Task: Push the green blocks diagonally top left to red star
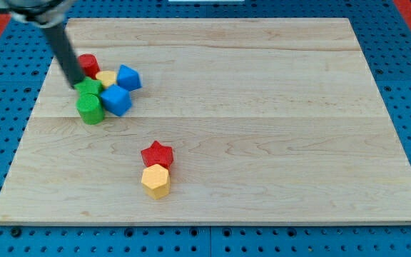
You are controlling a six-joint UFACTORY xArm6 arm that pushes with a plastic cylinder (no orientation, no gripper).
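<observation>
Gripper absent: rod only; my tip [76, 84] touches the green blocks [89, 101] upper left. Already on their far side for pushing toward red star [157, 153].

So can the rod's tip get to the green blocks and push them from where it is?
Probably yes. My tip sits right at the upper green block, with the lower green block just below it. Nothing lies between them. The red block, yellow block and two blue blocks crowd the view's upper left.
</observation>
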